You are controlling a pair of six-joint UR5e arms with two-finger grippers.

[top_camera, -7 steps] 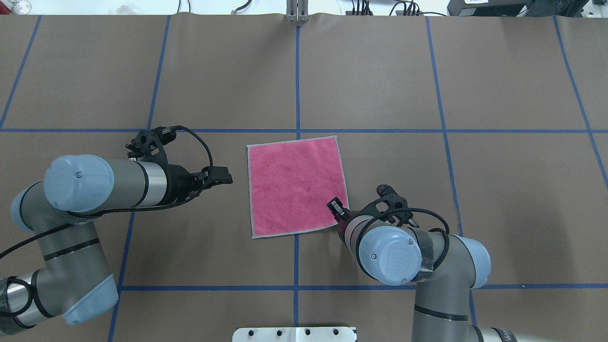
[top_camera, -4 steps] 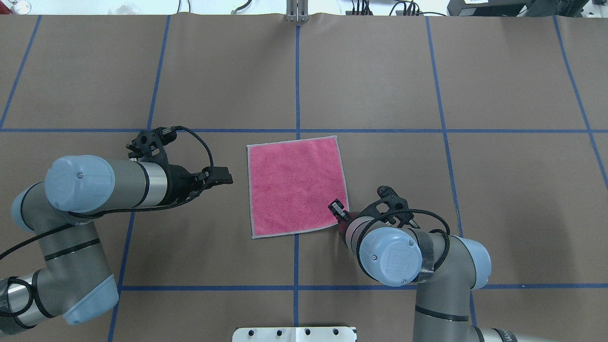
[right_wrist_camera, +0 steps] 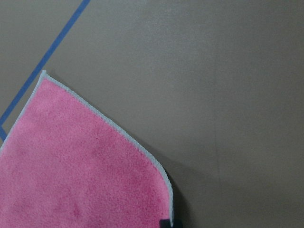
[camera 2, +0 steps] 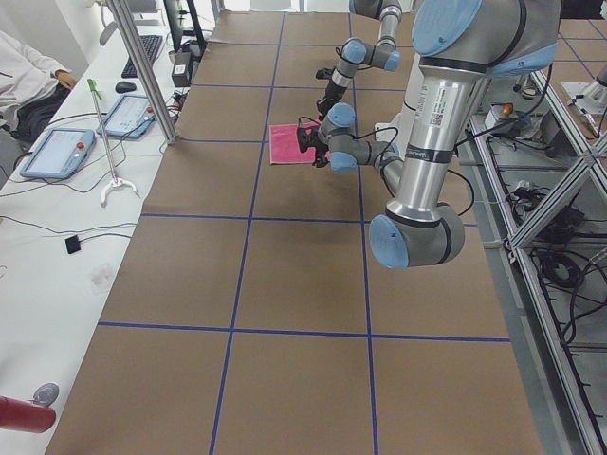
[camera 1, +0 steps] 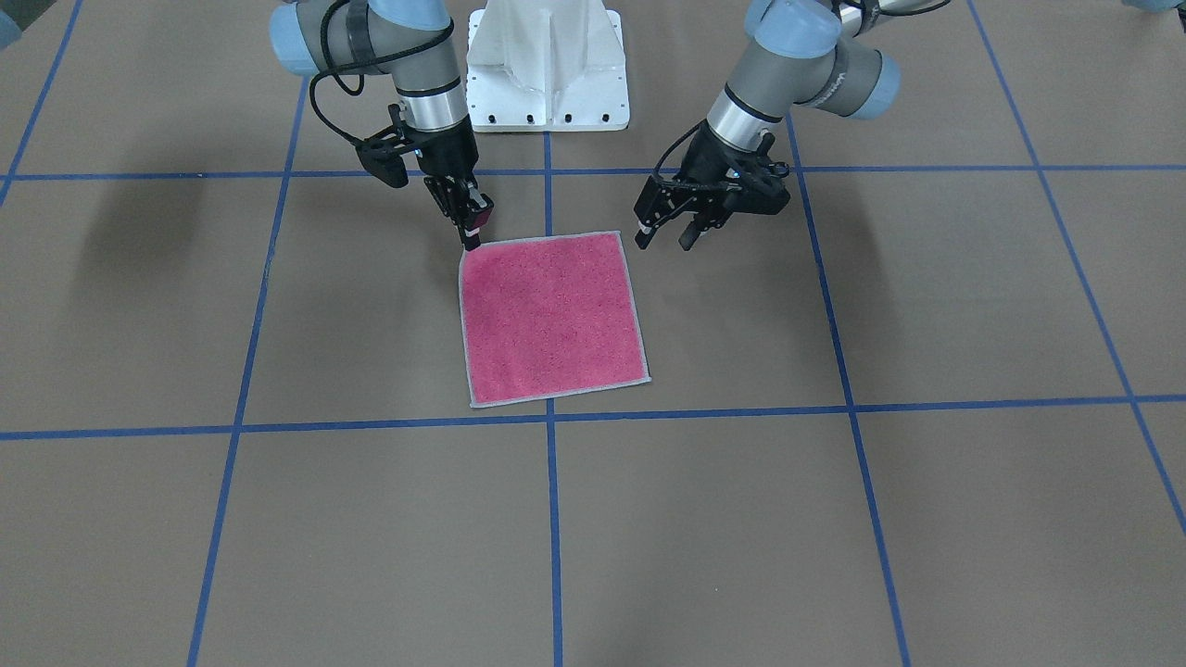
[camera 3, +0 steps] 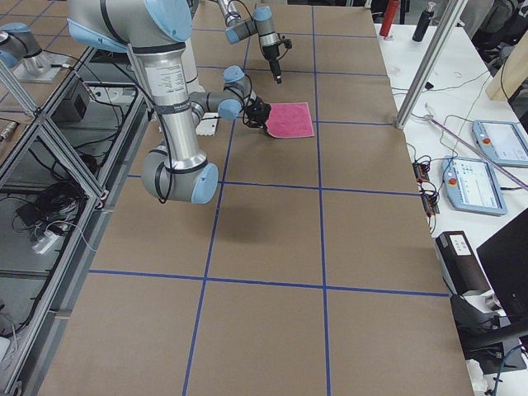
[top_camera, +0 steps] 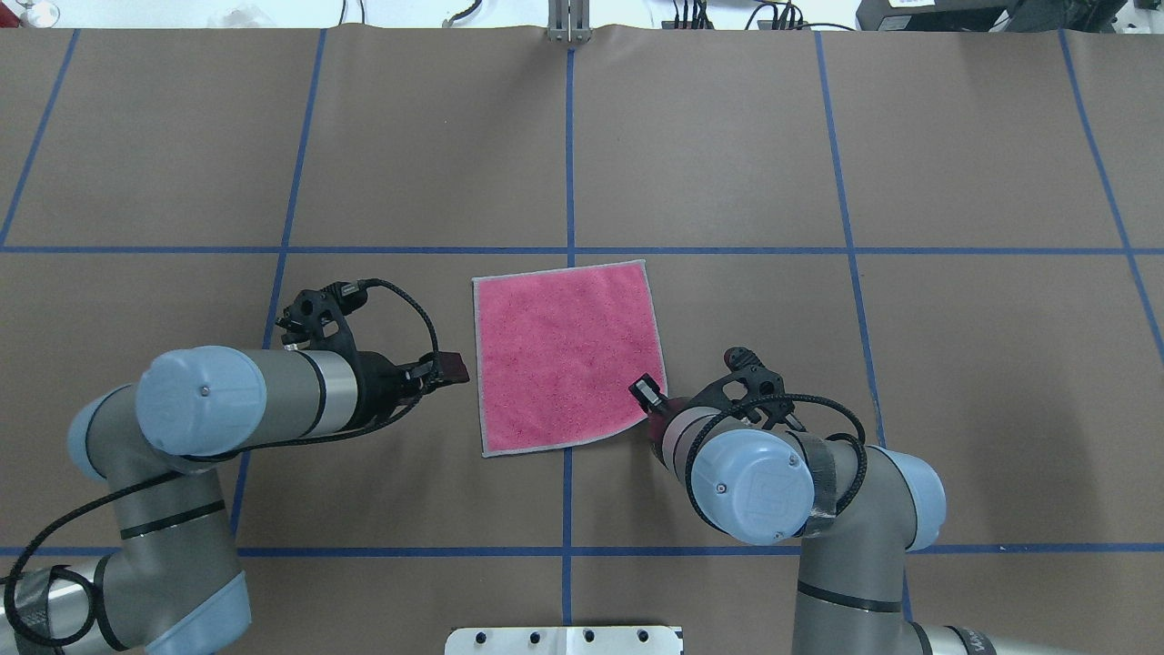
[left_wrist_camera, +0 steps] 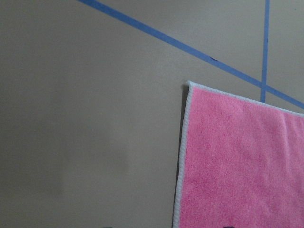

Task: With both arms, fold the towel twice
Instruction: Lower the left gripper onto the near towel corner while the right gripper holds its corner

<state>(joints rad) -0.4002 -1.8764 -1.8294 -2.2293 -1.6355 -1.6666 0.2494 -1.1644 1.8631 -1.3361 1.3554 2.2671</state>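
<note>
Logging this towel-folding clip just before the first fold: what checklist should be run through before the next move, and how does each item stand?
1. The towel lies flat, pink side up, unfolded: ok.
2. The right gripper is at the towel corner nearest the robot's right, jaws apparently closed on it, corner curling up off the table: ok.
3. The left gripper holds its corner: not ok; jaws open, beside the towel's edge, apart from it.
4. Both near corners gripped for a two-arm lift: not ok, only one.
5. How deep the right jaws bite the cloth: cannot tell; the gripper hides it.
</note>
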